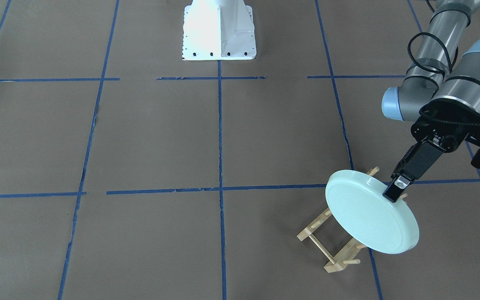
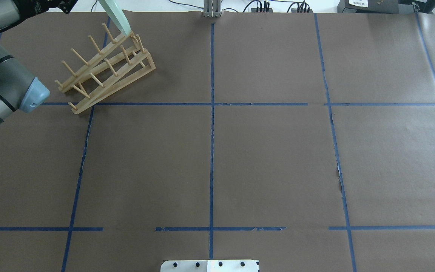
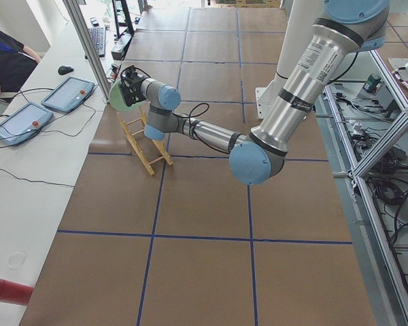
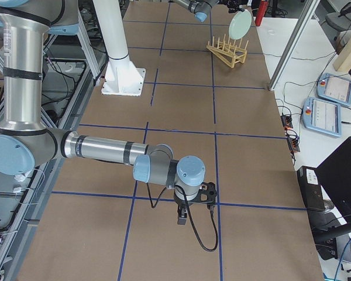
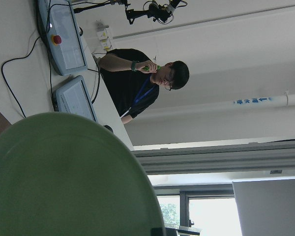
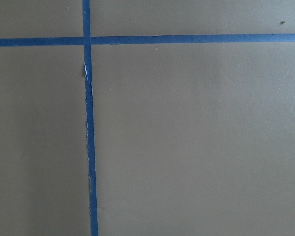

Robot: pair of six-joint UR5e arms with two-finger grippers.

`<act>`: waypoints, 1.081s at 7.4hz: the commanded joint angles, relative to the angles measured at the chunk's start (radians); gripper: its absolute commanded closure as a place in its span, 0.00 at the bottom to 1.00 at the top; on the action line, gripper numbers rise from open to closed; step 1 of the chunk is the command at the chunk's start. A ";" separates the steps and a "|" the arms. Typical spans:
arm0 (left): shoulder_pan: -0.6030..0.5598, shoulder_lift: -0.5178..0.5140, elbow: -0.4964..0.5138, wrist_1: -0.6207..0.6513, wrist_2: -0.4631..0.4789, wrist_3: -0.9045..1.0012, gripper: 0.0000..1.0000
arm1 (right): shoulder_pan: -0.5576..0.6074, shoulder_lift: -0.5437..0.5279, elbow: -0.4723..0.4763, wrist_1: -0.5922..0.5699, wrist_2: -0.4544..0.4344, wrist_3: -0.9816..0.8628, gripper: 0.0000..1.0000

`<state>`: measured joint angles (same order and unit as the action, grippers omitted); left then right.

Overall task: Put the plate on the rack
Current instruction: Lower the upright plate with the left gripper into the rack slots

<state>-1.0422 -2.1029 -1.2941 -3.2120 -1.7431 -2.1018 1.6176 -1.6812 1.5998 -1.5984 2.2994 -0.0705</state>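
Observation:
The pale mint-green plate (image 1: 369, 214) stands nearly on edge, tilted, over the far end of the light wooden rack (image 1: 331, 246). My left gripper (image 1: 395, 192) is shut on the plate's upper rim. In the overhead view the plate (image 2: 116, 15) shows edge-on, with its lower edge by the rack's (image 2: 104, 70) end pegs; I cannot tell whether they touch. The plate (image 5: 64, 182) fills the lower left of the left wrist view. My right gripper (image 4: 193, 202) hangs low over the table far from the rack; I cannot tell whether it is open or shut.
Brown paper with blue tape lines (image 2: 212, 151) covers the table. The white robot base (image 1: 218, 31) stands at the middle of the robot's side. An operators' bench with tablets (image 3: 47, 105) and a person (image 5: 142, 81) lies beyond the table edge near the rack.

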 commanded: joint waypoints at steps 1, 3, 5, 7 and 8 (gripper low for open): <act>0.005 -0.022 0.044 0.000 0.000 0.002 1.00 | 0.001 0.000 0.000 0.000 0.000 0.000 0.00; 0.013 -0.022 0.062 0.000 0.000 0.005 1.00 | 0.001 0.000 0.000 0.000 0.000 0.000 0.00; 0.024 -0.023 0.076 0.000 0.002 0.005 1.00 | -0.001 0.000 0.000 0.000 0.000 0.000 0.00; 0.051 -0.022 0.096 -0.008 0.036 0.005 1.00 | 0.001 0.000 -0.001 0.000 0.000 0.000 0.00; 0.051 -0.022 0.108 -0.008 0.036 0.005 1.00 | 0.001 0.000 0.000 0.000 0.000 0.000 0.00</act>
<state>-0.9964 -2.1247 -1.2000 -3.2175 -1.7137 -2.0970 1.6177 -1.6812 1.5996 -1.5984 2.2994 -0.0706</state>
